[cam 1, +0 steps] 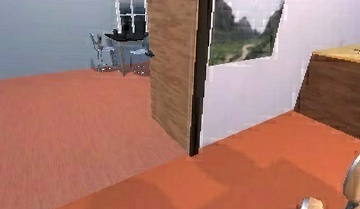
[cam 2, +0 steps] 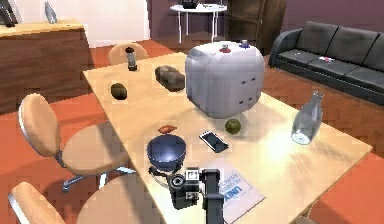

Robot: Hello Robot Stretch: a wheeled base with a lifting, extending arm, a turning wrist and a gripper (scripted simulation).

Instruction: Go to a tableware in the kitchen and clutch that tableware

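A dark round bowl (cam 2: 167, 150) sits near the front edge of the wooden dining table (cam 2: 270, 150) in the arm side view. The arm's dark bar (cam 2: 212, 203) rises from the bottom edge, and the gripper (cam 2: 168, 176) lies just below the bowl. I cannot tell whether it touches the bowl or holds anything. A clear glass bottle (cam 2: 308, 118) stands at the table's right side. A dark cup-like thing (cam 2: 131, 60) stands at the far left corner.
A big white-grey box (cam 2: 225, 78), a phone (cam 2: 213, 140), a booklet (cam 2: 238, 192), a green ball (cam 2: 233, 126) and a dark loaf (cam 2: 170, 75) share the table. Round-backed chairs (cam 2: 45, 125) stand at its left. A sofa (cam 2: 330, 50) lies beyond. In the forward view, a wooden door (cam 1: 177, 67) and a counter (cam 1: 339, 88).
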